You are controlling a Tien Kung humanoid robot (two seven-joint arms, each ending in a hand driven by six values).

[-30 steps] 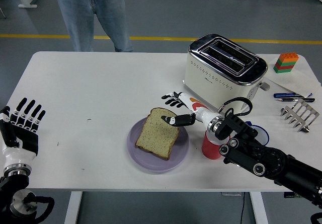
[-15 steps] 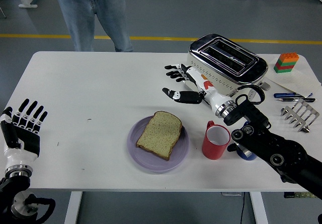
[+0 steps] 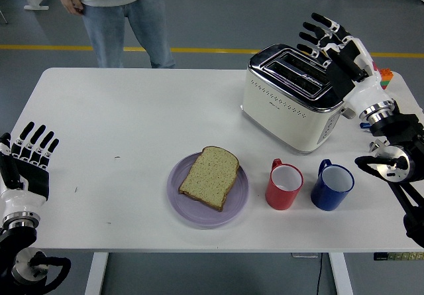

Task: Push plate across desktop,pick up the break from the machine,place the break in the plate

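Note:
A slice of brown bread (image 3: pixel 210 176) lies flat on a lilac plate (image 3: pixel 191 214) near the table's front middle. The cream and chrome toaster (image 3: pixel 291 99) stands behind it to the right, its slots empty. My right hand (image 3: pixel 334 43) is open, fingers spread, raised above the toaster's right end and holding nothing. My left hand (image 3: pixel 26 162) rests open at the table's left edge, far from the plate.
A red mug (image 3: pixel 285 186) and a blue mug (image 3: pixel 331 187) stand right of the plate. Coloured bricks (image 3: pixel 385 76) show behind my right hand. A person in jeans (image 3: pixel 126 16) stands at the far side, hands at the sides.
My right hand let go of the bread on the plate, then rose and swung back to the right, above the toaster. The blue mug is now uncovered. The person shifted slightly.

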